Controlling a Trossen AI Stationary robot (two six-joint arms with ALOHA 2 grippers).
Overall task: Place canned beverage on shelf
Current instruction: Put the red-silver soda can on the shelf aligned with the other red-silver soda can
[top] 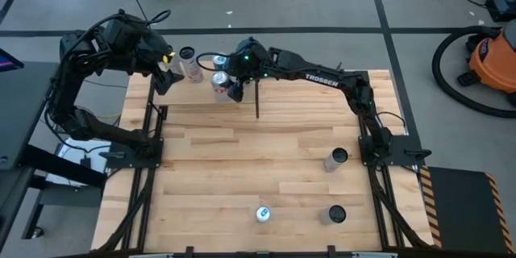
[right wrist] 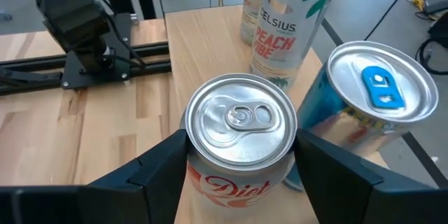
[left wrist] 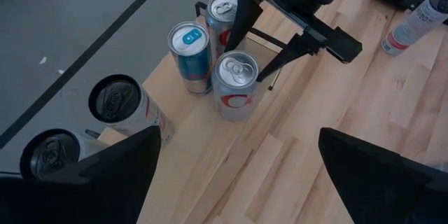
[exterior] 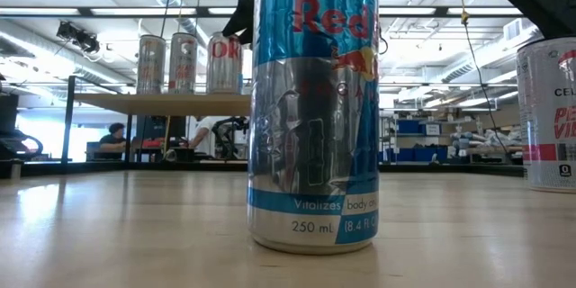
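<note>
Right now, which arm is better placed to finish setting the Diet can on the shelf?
Right: its end effector already straddles the silver Diet can on the pale-wood shelf. The left end effector hangs open, holding nothing.

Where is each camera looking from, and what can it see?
High view: above the table, looking straight down; both arms show, the left end effector and right end effector at the shelf.
Low view: at tabletop height, looking level past a Red Bull can; dark arm parts hang above.
Left wrist view: on the left arm, looking down at shelf cans past its open fingers.
Right wrist view: on the right arm, its fingers on the Diet Coke can.
Shared: both wrist views show that Diet Coke can.
</note>
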